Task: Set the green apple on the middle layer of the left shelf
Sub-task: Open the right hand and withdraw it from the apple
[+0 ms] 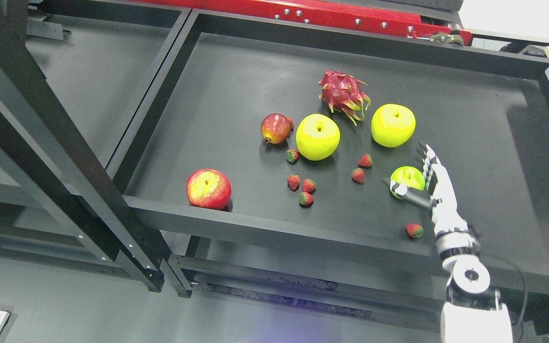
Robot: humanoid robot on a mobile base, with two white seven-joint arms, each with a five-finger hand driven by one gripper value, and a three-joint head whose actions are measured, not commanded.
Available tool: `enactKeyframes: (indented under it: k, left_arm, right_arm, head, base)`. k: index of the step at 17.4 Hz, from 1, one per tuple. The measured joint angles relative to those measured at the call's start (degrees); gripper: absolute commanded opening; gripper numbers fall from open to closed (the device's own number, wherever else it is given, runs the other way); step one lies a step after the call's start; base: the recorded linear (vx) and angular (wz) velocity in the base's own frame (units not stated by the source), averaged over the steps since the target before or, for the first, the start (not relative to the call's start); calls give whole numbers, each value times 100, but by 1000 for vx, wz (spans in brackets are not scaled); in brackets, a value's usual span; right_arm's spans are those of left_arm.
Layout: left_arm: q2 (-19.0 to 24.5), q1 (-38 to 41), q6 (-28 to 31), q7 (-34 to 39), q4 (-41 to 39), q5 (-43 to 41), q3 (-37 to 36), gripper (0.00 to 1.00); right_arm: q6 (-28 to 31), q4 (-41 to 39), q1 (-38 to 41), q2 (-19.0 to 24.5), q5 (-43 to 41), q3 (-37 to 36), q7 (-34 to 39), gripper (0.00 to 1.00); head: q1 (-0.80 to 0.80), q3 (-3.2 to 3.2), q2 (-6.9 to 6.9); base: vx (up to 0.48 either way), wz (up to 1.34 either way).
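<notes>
The right hand [429, 183] reaches up from the lower right over the front rail of a black shelf tray [493, 143]. Its fingers [428, 159] stretch out straight along the right side of the green apple [410, 177], while the thumb [405, 193] crosses in front of the apple's near-left edge. So the hand brackets the apple loosely, fingers extended rather than curled; whether it actually bears on the fruit is hard to tell, and the apple sits on the tray surface.

The green apple lies in the right half of this tray, near the front. Just behind it stands 1 yellow apple [393, 125], and a 2nd yellow apple [318, 136] sits further left. A dragon fruit [343, 93] lies behind and between the 2 yellow apples. A small pomegranate [276, 128] rests just left of the 2nd yellow apple. A red apple [208, 188] sits at the front left, touching the front rail.

Strawberries are scattered about: 1 [414, 230] near the wrist at the front, 2 [364, 161] between the yellow apples and the hand, a cluster of 3 [305, 186] in the middle, and 1 [292, 155] beside the 2nd yellow apple.

To the left, a 2nd dark tray [112, 71] adjoins this one, past a black upright post [41, 133]. A red frame [350, 14] runs along the top edge.
</notes>
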Motion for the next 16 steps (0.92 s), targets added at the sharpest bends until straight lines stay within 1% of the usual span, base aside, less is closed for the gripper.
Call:
enactKeyframes:
  k: [5, 6, 9, 11, 13, 16]
  left_arm:
    - [0, 1, 27, 0, 0, 0, 0, 100]
    - [0, 1, 28, 0, 0, 0, 0, 100]
    - [0, 1, 4, 0, 0, 0, 0, 100]
    - [0, 1, 1, 0, 0, 0, 0, 100]
    - [0, 1, -2, 0, 0, -1, 0, 100]
    - [0, 0, -3, 0, 0, -1, 0, 100]
  right_arm:
    - [-382, -464, 576, 98, -583, -25, -241, 100]
    - [-421, -515, 648, 114, -648, 18, -471, 100]
    - [-479, -627, 792, 157, -783, 298, -1575, 100]
    - [-485, -703, 869, 179, -844, 502, -1833, 100]
    - [-493, -767, 950, 193, -880, 646, -1876, 100]
    - [-448, -859, 1039, 211, -916, 813, -1684, 100]
  head:
    - [0, 0, 0]
    - [0, 0, 0]
    - [0, 0, 0]
    - [0, 0, 0]
    - [0, 0, 0]
    - [0, 0, 0]
  base:
    - [2, -2]
    - [0, 0]
    - [0, 0]
    - [0, 0]
    - [0, 0]
    - [0, 0]
